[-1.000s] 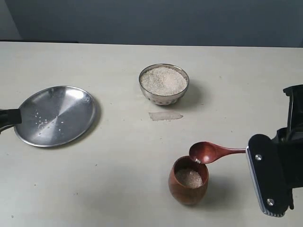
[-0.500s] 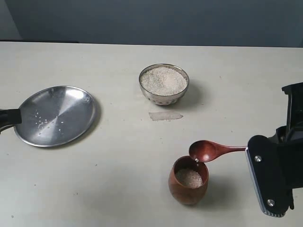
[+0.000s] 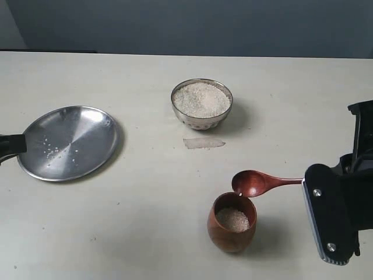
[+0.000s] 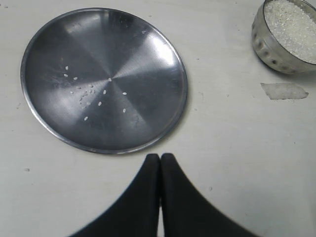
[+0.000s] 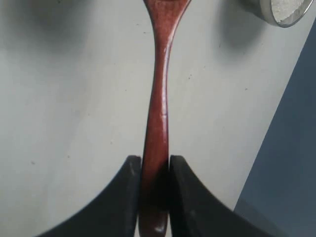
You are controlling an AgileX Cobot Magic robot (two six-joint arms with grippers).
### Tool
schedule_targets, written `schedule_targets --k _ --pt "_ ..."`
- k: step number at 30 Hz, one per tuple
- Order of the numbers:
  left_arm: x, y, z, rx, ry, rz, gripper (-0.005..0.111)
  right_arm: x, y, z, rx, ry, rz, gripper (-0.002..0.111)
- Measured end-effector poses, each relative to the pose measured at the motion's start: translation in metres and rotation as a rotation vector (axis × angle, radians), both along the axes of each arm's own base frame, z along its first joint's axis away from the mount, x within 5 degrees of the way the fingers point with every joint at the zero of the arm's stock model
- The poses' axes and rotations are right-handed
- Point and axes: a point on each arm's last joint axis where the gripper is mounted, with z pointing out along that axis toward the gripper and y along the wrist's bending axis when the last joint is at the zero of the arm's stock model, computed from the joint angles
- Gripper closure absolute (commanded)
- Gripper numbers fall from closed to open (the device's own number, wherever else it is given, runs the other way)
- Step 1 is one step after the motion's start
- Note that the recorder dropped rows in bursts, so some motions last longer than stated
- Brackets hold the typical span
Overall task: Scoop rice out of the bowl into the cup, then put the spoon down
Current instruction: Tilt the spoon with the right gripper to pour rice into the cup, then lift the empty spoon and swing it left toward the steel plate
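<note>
1. The spoon (image 3: 256,183) is dark reddish-brown wood, smooth and glossy, with an oval scoop and a long slim handle. It is held level in the air, and its scoop hangs just above the far rim of the cup (image 3: 224,236).
2. The right gripper (image 5: 151,165) pinches the end of the handle between its two black fingers.
3. The cup is rounded, of the same reddish wood, and stands near the table's (image 3: 145,204) front edge, towards the right. A low layer of white grains lies inside it.
4. The bowl (image 3: 201,122) is shiny steel with a patterned lower wall. It sits mid-table nearer the far edge, heaped with pale granular rice (image 3: 201,99).
5. A small translucent scrap (image 3: 203,143) lies flat on the table just in front of the bowl.
6. A wide, flat steel plate (image 3: 81,157) with a brushed sheen lies towards the left edge and carries a few loose grains (image 4: 86,94).
7. The left gripper (image 4: 160,160) sits beside the plate with its dark jaws pressed together on nothing.
</note>
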Motion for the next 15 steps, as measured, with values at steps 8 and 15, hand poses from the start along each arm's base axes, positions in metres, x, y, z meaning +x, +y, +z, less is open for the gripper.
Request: schedule_targets --k 8,15 --pt "0.0000 0.0000 0.0000 0.000 0.000 0.000 0.106 0.0009 -0.0002 0.0007 -0.005 -0.013 0.003 0.109" --pt "0.0000 0.0000 0.0000 0.000 0.000 0.000 0.106 0.0012 0.0001 0.0009 0.027 -0.016 -0.034 0.109"
